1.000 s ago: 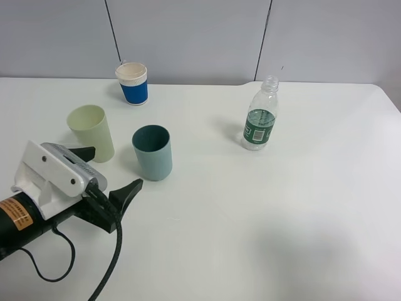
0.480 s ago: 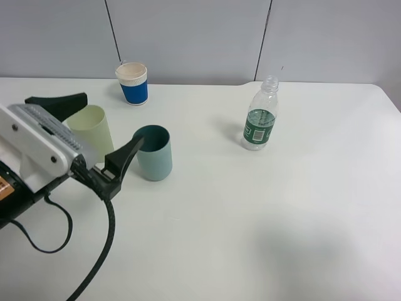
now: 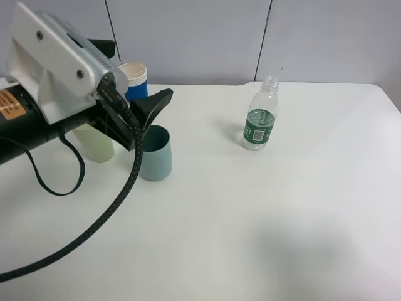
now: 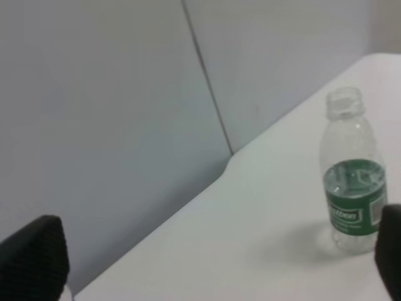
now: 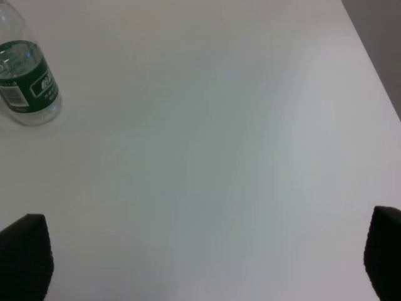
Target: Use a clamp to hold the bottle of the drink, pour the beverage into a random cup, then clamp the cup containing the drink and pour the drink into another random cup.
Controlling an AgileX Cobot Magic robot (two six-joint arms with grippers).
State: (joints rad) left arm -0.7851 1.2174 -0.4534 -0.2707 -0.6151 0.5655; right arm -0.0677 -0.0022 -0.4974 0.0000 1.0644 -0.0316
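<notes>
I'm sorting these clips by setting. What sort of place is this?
Probably a lab or office test bench: a bare white table, grey panelled wall, and only cups and a bottle set out.

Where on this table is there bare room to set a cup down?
Bare: the white table in front of and right of the clear plastic green-label bottle, and between it and the teal plastic tumbler. Crowded: far left, with the pale yellow-green tumbler, blue-and-white paper cup and open left gripper.
</notes>
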